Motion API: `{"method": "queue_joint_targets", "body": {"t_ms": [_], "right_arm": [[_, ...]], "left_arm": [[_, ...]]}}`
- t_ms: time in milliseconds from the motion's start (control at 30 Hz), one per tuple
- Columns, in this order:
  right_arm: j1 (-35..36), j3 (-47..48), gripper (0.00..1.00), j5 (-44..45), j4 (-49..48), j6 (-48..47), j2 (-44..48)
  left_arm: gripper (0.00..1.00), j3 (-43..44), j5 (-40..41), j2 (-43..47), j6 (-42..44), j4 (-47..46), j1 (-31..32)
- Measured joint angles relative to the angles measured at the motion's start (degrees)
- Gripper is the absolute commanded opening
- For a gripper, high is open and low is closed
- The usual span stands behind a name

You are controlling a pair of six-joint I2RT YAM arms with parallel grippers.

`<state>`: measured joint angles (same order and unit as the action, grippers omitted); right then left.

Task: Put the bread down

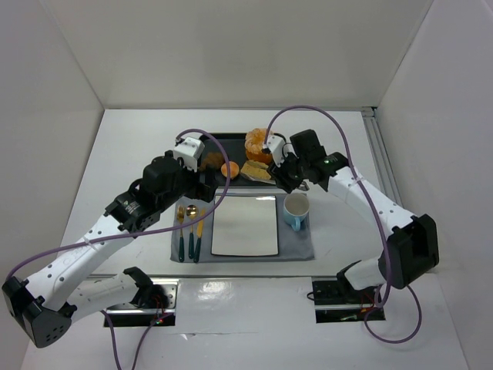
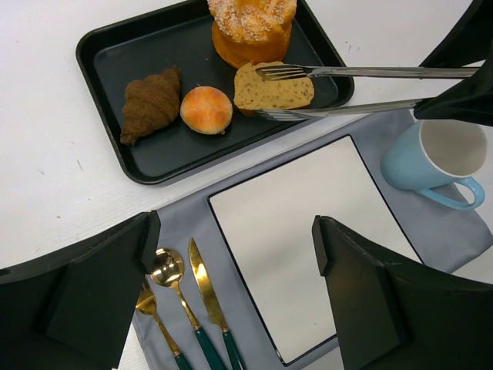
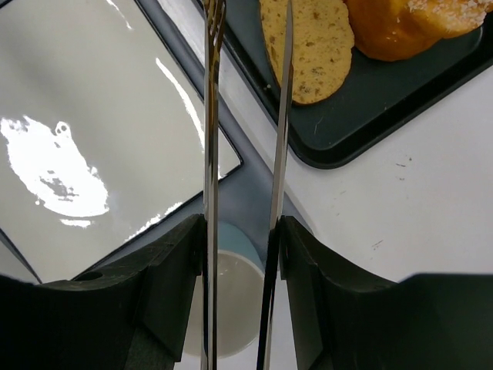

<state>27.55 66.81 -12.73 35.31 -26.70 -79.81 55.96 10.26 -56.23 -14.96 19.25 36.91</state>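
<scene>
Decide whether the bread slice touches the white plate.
Apart. Left wrist view: the bread slice is in the black tray; grey mat shows between tray and white plate.

Brightness: all three views are lit evenly and brightly from overhead.
Glare: white patches are thrown on the plate [image 3: 54,177] and along the near edge of the tabletop [image 1: 231,287].
Shadows: only soft ones are cast beside the tray [image 2: 146,176].
Focus: the bread [image 3: 308,46] is rendered sharply; the tongs [image 3: 209,154] are softened close to the right wrist lens.

Plain white walls [image 1: 231,46] enclose a white table [image 1: 131,154].
</scene>
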Motion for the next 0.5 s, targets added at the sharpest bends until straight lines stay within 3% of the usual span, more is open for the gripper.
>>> {"method": "queue_joint_targets", "body": {"t_ms": [500], "right_arm": [[0.9,-0.7,0.52,2.3,-1.9,0.0,-3.0]], "left_arm": [[1.00,0.0,0.0,0.0,0.0,0.0,0.0]]}}
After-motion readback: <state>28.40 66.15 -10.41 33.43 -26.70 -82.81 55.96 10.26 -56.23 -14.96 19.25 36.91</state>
